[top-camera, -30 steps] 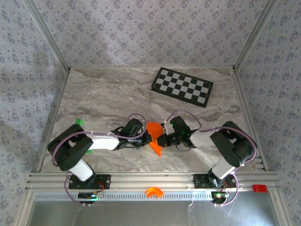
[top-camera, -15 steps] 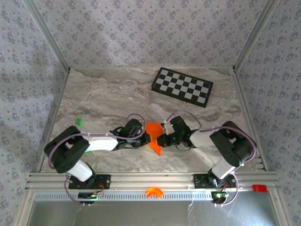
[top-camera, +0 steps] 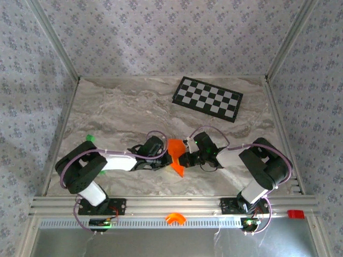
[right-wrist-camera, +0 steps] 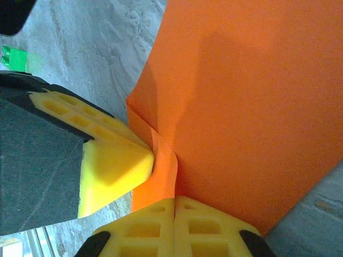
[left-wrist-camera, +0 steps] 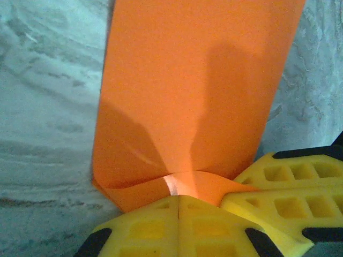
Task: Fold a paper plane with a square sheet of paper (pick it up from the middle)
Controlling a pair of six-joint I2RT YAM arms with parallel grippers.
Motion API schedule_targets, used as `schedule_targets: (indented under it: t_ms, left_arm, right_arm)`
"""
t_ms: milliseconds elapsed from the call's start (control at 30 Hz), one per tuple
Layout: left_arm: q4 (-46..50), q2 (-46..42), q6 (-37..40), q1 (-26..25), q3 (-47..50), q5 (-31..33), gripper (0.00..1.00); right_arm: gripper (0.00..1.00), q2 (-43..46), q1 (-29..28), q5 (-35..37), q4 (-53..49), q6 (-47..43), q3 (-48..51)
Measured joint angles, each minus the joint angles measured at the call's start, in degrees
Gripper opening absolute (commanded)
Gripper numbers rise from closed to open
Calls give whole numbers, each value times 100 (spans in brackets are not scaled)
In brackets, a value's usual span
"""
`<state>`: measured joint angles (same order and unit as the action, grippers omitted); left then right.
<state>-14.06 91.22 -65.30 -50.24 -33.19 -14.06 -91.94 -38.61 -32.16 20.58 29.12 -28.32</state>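
The square sheet of paper (top-camera: 175, 146) is bright orange and creased into an angular shape. It is held just above the marble table's front middle, with a point hanging down. My left gripper (top-camera: 167, 157) comes in from the left and my right gripper (top-camera: 185, 159) from the right; their tips almost meet. In the left wrist view the left gripper (left-wrist-camera: 178, 197) is shut on a raised fold of the paper (left-wrist-camera: 193, 91), with the right fingers (left-wrist-camera: 278, 184) alongside. In the right wrist view the right gripper (right-wrist-camera: 174, 198) is shut on a narrow flap of the paper (right-wrist-camera: 252, 107), and the left fingertips (right-wrist-camera: 115, 160) press against that flap.
A black-and-white checkerboard (top-camera: 207, 99) lies at the back right of the table. A small green piece (top-camera: 90, 138) sits by the left arm's elbow. An orange arch-shaped part (top-camera: 174, 217) and a red block (top-camera: 295, 214) rest on the front rail.
The left arm's elbow dipped outward and came back. The paper and the right arm have hardly moved, and both grippers stay at the paper.
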Motion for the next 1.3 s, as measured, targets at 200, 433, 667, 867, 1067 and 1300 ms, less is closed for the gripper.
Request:
schedule_targets:
  t_ms: [200, 433, 667, 867, 1067, 1300]
  left_arm:
    - [144, 0, 173, -15, -59, 57, 3]
    - [188, 2, 289, -28, -79, 74, 2]
    - [175, 9, 289, -42, -79, 105, 2]
    - [140, 22, 289, -57, -79, 125, 2]
    - [79, 46, 291, -79, -79, 136, 2]
    - [70, 50, 291, -79, -79, 136, 2]
  right_arm:
    - [5, 2, 2, -7, -15, 57, -13]
    - [20, 179, 15, 72, -549, 127, -177]
    - [36, 1040, 238, 417, -1473, 83, -229]
    - [29, 1663, 236, 396, -1917, 164, -240]
    - [8, 1534, -367, 234, -2004, 470, -444]
    - [2, 907, -881, 330, -2181, 739, -787]
